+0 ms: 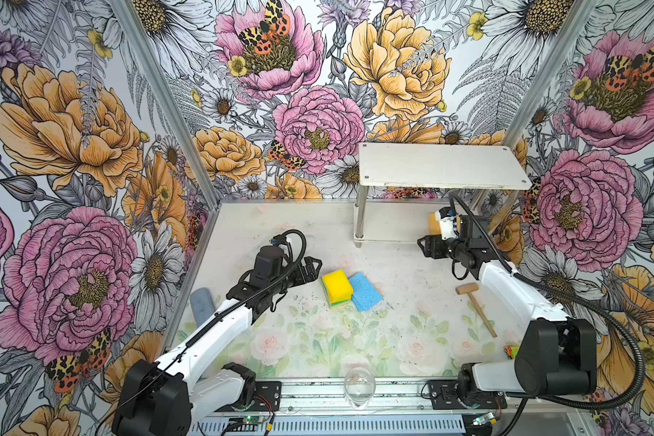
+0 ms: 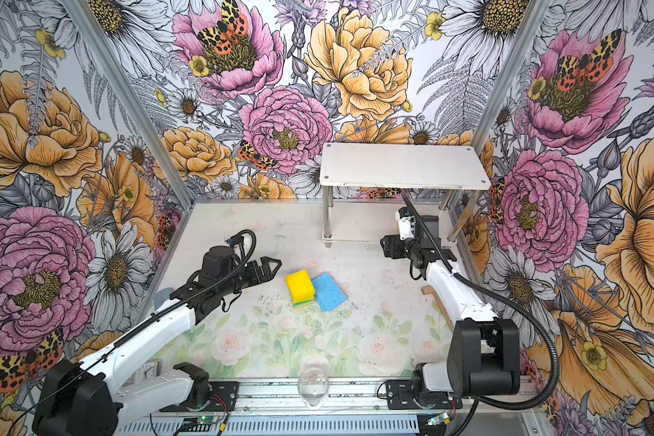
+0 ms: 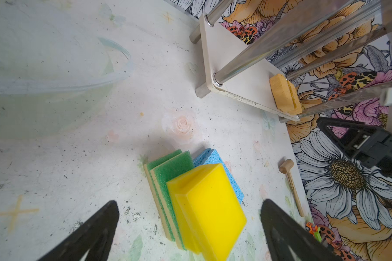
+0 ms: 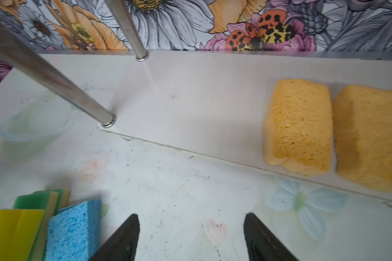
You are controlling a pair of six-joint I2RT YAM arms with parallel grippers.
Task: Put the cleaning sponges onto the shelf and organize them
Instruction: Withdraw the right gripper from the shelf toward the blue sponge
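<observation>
Clock directions are read in a top view. The yellow sponge [image 1: 337,284] (stacked on green-topped sponges [image 3: 170,168], with a blue sponge [image 1: 365,292] touching at 3 o'clock) is shown mid-tabletop [image 1: 393,339]. It lies just beside the left hand [image 2: 269,268], at its 4 o'clock, with the long axis judged 11-to-5. That hand is spread and empty. The right hand [image 4: 190,217], likewise parted and empty, is placed farther off by the shelf [image 1: 442,166], whose lower board carries two orange sponges [image 4: 299,126]. A mallet [image 1: 476,307] is kept well apart.

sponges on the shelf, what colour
The sponges are orange-yellow and porous; the right wrist view shows them best.
</observation>
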